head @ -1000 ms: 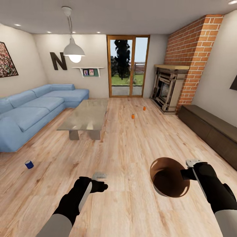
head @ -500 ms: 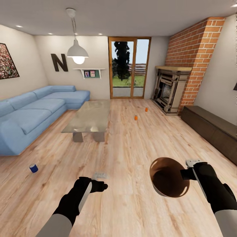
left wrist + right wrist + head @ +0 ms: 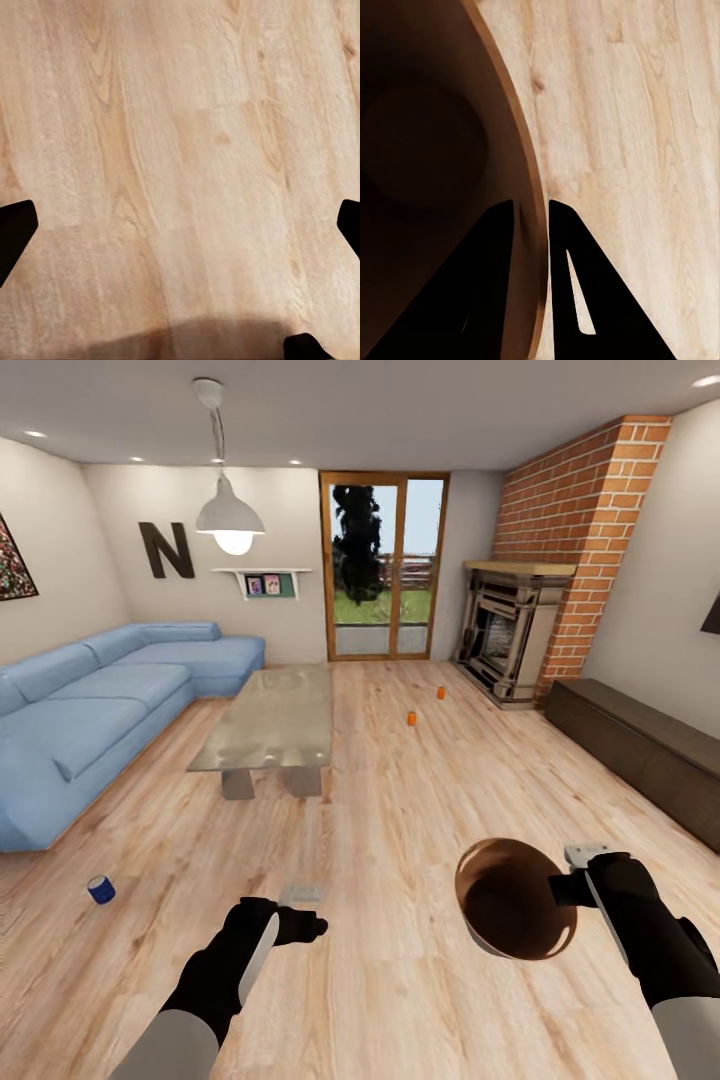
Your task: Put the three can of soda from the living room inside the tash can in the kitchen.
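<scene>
Robot in a living room, carrying a trash can.

The right gripper (image 3: pixel 531 217) was clamped on the rim of the trash can (image 3: pixel 512 900) — one finger inside, one outside — holding it above the wood floor (image 3: pixel 400 800). The left gripper (image 3: pixel 180 225) was spread wide and empty. Two orange soda cans (image 3: pixel 411 717) stood far ahead on the floor, between the glass coffee table (image 3: pixel 270 720) and the brick fireplace (image 3: pixel 510 630).
</scene>
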Controlling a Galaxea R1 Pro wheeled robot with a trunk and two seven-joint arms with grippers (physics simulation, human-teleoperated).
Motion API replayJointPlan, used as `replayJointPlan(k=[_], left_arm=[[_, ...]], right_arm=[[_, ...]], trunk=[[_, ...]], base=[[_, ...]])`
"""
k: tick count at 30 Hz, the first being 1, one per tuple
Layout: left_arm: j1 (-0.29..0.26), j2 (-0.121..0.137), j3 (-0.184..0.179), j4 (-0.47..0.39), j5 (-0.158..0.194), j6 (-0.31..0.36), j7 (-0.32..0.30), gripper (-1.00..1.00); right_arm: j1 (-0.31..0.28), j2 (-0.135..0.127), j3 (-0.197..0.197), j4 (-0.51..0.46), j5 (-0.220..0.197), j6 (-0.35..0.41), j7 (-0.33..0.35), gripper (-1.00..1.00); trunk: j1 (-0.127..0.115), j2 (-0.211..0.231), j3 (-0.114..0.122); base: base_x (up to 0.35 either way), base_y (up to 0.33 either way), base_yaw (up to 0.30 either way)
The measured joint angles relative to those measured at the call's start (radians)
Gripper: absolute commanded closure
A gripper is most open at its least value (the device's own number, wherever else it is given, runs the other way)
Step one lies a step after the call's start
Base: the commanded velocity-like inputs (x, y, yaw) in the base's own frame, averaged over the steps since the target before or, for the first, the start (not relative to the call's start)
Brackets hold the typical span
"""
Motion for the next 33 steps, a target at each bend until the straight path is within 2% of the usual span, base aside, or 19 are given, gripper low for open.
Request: replayJointPlan(k=[11,20,25,33], left_arm=[[0.000,0.000,0.000,0.009,-0.002,0.000,-0.001,-1.00],[-0.001,0.000,0.000,0.086,0.003,-0.020,-0.005,-1.00],[-0.027,0.003,0.000,0.148,0.003,-0.045,-0.006,-1.00],[-0.126,0.008,0.005,0.380,0.003,-0.148,-0.002,-1.00]], right_arm=[[0.000,0.000,0.000,0.000,-0.001,0.000,0.000,1.00],[0.000,0.000,0.000,0.000,-0.002,0.000,0.000,1.00],[0.000,0.000,0.000,0.000,-0.003,0.000,0.000,1.00],[0.000,0.000,0.000,0.000,-0.003,0.000,0.000,1.00]], trunk=[[0.000,0.000,0.000],[0.000,0.000,0.000],[0.000,0.000,0.000],[0.000,0.000,0.000]], base=[[0.093,0.336,-0.002],[0.081,0.336,0.000],[0.077,0.336,0.000],[0.062,0.336,0.000]])
